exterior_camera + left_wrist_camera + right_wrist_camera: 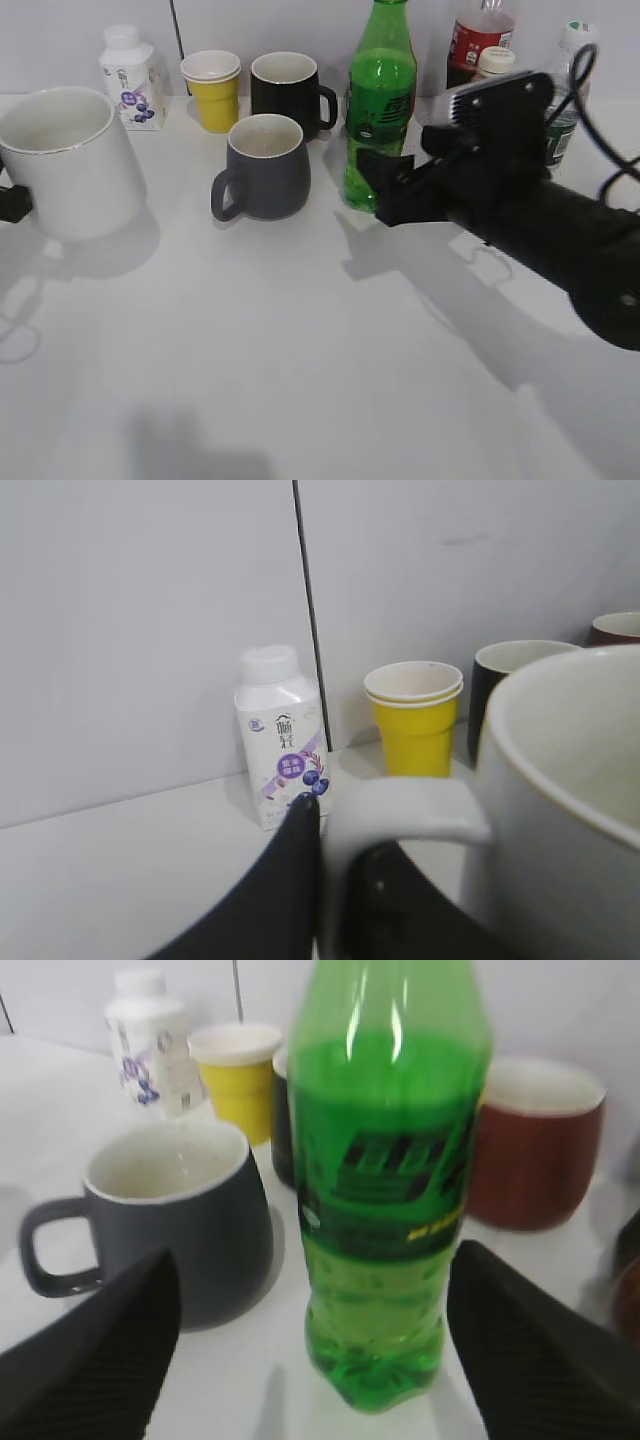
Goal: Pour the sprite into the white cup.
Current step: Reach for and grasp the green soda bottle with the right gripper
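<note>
Exterior view: white cup (68,160) is held up in the air above the left part of the bench (300,360), upright, empty as far as visible. Left claw barely shows at the frame's left edge, by the cup's handle side. Sprite (380,105) stands upright toward the back edge, right of centre, just right of the grey mug (264,166). Right claw (385,190) is at the bottle's lower part, fingers spread, no squeeze visible. Yellow cup (212,90), black mug (288,92) and milk carton (131,90) line the back edge.

Left wrist view: left claw (335,880) is closed on the white cup's handle (410,810): one finger outside, one through the loop.

Right wrist view: right claw (310,1350) wide open, sprite centred between the fingers (95,1360), not touching either. Whether a cap is on, cannot tell. Red mug (535,1145) behind.

Progress: early. Cup held; bottle not yet gripped, lifted or tipped. Grasp, carry and pour all remain.
</note>
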You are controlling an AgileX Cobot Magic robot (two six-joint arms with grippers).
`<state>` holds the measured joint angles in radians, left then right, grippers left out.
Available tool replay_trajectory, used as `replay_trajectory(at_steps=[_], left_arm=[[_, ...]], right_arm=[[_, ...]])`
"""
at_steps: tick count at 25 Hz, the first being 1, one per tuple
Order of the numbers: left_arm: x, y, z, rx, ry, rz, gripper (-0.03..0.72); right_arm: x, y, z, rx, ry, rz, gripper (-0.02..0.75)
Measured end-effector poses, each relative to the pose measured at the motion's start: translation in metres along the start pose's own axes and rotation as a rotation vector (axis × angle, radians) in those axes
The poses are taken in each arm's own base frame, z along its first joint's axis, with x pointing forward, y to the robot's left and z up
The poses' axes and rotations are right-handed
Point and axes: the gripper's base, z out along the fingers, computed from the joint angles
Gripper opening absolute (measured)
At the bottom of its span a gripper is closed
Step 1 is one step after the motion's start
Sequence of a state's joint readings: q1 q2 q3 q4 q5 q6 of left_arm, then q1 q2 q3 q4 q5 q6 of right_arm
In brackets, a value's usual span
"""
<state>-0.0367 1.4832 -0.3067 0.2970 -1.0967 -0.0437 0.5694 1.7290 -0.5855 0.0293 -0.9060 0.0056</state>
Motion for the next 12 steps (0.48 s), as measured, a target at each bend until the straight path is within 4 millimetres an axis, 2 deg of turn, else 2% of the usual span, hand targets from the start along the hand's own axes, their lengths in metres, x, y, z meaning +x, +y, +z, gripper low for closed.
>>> replay_trajectory(at_steps=[3, 12], left_arm=[[-0.004, -0.002, -0.004, 0.014, 0.050, 0.029, 0.041], [-0.023, -0.008, -0.018, 0.064, 0.048, 0.075, 0.041]], right_arm=[[0.005, -0.002, 0.016, 0.021, 0.008, 0.025, 0.631], [-0.011, -0.007, 0.060, 0.088, -0.059, 0.092, 0.631]])
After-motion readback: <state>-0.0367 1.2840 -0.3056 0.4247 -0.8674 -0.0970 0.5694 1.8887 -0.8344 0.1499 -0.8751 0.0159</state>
